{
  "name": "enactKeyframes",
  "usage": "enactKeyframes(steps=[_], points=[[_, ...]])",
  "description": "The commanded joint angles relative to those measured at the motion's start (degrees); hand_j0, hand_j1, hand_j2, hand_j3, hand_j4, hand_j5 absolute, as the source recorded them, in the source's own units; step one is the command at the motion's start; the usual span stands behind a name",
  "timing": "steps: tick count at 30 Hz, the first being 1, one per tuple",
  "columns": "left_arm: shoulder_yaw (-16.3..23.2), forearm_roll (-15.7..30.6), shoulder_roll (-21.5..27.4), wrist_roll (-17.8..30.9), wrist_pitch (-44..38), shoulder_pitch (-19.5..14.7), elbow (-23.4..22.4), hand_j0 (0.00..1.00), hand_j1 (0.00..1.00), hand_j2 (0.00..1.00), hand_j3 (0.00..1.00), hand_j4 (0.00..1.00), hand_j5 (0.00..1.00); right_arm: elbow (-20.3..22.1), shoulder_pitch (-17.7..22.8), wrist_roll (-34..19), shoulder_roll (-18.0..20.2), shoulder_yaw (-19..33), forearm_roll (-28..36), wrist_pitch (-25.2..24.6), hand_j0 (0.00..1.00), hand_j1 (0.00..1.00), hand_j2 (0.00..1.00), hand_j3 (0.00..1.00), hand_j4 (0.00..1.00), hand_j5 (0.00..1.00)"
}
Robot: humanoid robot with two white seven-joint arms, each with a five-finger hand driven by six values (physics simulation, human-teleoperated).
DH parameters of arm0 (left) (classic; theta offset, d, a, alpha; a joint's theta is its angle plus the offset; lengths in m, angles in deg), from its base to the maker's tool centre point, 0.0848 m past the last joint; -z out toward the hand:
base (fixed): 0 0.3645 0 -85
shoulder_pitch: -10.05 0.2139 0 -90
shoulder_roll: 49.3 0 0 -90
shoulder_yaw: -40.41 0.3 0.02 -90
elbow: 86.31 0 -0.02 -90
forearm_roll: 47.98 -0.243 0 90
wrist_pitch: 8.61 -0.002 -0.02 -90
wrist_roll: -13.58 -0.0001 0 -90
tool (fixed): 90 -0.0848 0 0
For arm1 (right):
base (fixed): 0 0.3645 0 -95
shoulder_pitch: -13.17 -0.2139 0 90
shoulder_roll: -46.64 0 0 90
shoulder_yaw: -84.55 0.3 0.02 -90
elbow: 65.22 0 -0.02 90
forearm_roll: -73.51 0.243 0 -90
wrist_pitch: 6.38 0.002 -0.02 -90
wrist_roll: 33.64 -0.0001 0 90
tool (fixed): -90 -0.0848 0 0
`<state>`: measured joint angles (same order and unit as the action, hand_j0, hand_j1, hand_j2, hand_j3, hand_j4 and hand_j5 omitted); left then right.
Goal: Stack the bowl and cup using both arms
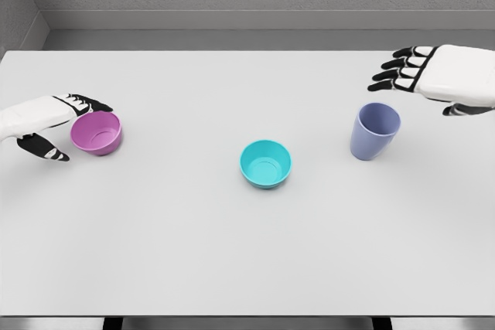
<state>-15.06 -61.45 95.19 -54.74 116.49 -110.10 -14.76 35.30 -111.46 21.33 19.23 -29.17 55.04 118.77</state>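
Observation:
A purple bowl (97, 132) sits upright at the table's left. My left hand (68, 125) is spread around its left side, fingers behind the rim and thumb in front; whether they touch it I cannot tell. A teal bowl (265, 164) stands at the middle of the table. A blue-violet cup (374, 130) stands upright to its right. My right hand (433, 83) hovers open above and to the right of the cup, fingers pointing left, apart from it.
The white table (193, 253) spans the view, with its far edge against a grey wall and its front edge near the bottom of the picture.

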Motion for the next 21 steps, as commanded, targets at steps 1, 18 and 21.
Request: enactKeyframes(steps=[1,18,21], points=[[-0.1,0.4,0.0,0.0,-0.1,0.0,-0.1,1.00,1.00,1.00,1.00,1.00,1.00,0.1,-0.1,0.0,-0.1,-0.2,0.2,-0.1,1.00,1.00,1.00,1.00,1.00,1.00],[0.4,0.2,-2.9,7.6,-0.1,-4.2,-2.4,1.00,1.00,1.00,1.00,1.00,1.00,-3.0,-3.2,0.0,0.0,1.8,0.2,-0.1,1.00,1.00,1.00,1.00,1.00,1.00],[0.6,0.3,-2.9,7.6,-0.1,-5.5,-3.4,1.00,1.00,1.00,1.00,1.00,1.00,-2.9,-3.2,0.0,-0.4,-2.9,0.2,-0.1,1.00,1.00,1.00,1.00,1.00,1.00]])
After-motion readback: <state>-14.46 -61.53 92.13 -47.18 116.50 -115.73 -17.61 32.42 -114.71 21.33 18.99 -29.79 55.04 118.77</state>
